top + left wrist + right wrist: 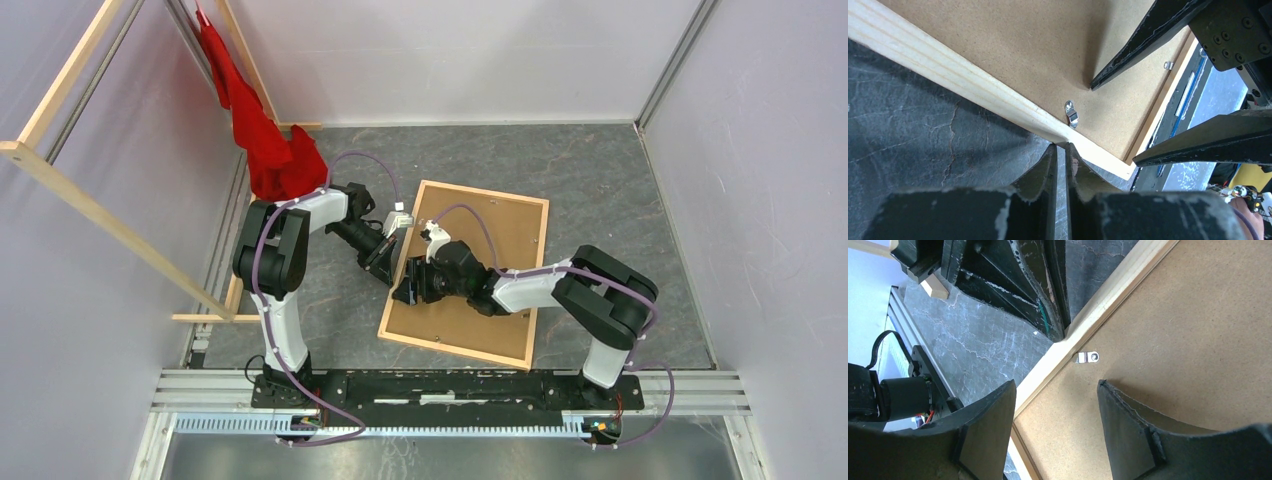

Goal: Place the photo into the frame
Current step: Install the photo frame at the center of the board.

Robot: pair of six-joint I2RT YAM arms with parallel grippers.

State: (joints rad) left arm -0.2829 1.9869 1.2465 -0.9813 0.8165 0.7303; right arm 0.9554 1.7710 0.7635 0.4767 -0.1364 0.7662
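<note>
At frame (948, 72) edge, L tool (1062, 147) clenched, maybe touching; R tool (1055, 385) released over backing (1198, 315).

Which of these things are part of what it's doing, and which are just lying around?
Job: frame, backing panel, clip, left gripper, right gripper.
Lying about: red cloth, wooden rails.

1. The left arm (272, 262) rises from its base, folds at the elbow and reaches rightward, with its wrist pitched low.
2. The left jaws are drawn almost together, with only a thin slit between them.
3. The right arm (600, 300) rises from its base, bends at the elbow and stretches leftward.
4. The right jaws stand wide apart and grip nothing.
5. The two sets of jaws point toward each other, tips near but apart.
</note>
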